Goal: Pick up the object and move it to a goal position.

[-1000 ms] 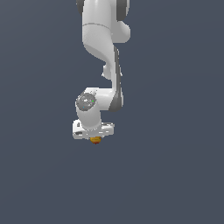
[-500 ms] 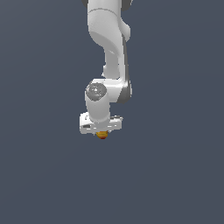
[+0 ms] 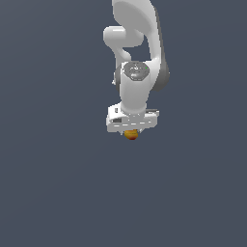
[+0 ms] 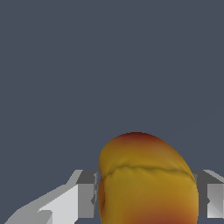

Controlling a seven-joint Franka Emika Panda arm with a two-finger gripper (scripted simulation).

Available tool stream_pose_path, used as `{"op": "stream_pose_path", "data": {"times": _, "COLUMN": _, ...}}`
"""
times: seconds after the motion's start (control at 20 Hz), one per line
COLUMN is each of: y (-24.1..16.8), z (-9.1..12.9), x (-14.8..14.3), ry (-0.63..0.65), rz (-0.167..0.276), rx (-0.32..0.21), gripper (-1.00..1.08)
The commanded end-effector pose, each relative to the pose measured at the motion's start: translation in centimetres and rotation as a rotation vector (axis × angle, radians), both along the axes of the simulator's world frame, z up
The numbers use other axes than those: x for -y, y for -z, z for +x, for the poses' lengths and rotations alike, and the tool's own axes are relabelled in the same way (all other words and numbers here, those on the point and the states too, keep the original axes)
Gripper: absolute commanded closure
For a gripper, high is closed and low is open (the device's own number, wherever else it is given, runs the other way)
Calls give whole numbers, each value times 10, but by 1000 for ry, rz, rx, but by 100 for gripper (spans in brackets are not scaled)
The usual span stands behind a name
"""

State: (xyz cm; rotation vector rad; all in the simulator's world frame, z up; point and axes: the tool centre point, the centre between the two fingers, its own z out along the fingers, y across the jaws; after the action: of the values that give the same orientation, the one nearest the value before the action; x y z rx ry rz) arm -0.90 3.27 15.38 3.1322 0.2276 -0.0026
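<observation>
1. The small round yellow-orange ball with red patches (image 4: pixel 146 179) sits between the two grey fingers (image 4: pixel 86 194) of the white end effector (image 3: pixel 131 126). In the wrist view each finger presses against a side of it, so the end effector is clamped on the ball.

2. In the exterior view the ball (image 3: pixel 131 135) pokes out just beneath the end effector, under the white jointed robot arm (image 3: pixel 136 72), which reaches down from the top edge of the picture.

3. Judging from this, the pick-up part looks done: the ball is gripped. What is left is carrying it to the goal position, and possibly letting go there.

4. No goal marker shows in either view, so I cannot tell how near the goal is.

5. The flat dark grey-blue background (image 3: pixel 53 183) fills both views with no edge, shadow or contact line, so I cannot tell whether it is a tabletop, nor whether the ball is lifted clear of it.

6. The wrist view cuts off the ball's lower part and the fingers' outer ends; the arm's base is partly hidden behind the forearm and wrist in the exterior view.
</observation>
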Motion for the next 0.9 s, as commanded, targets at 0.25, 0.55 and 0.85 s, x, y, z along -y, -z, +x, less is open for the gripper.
{"op": "stream_pose_path", "data": {"times": 0.25, "y": -66, "z": -19, "x": -68, "ry": 0, "rz": -1, "rx": 2, "gripper": 108}}
{"op": "stream_pose_path", "data": {"times": 0.55, "y": -111, "z": -30, "x": -114, "ry": 0, "rz": -1, "rx": 2, "gripper": 108}}
{"op": "stream_pose_path", "data": {"times": 0.85, "y": -137, "z": -35, "x": -142, "ry": 0, "rz": 0, "rx": 2, "gripper": 108}}
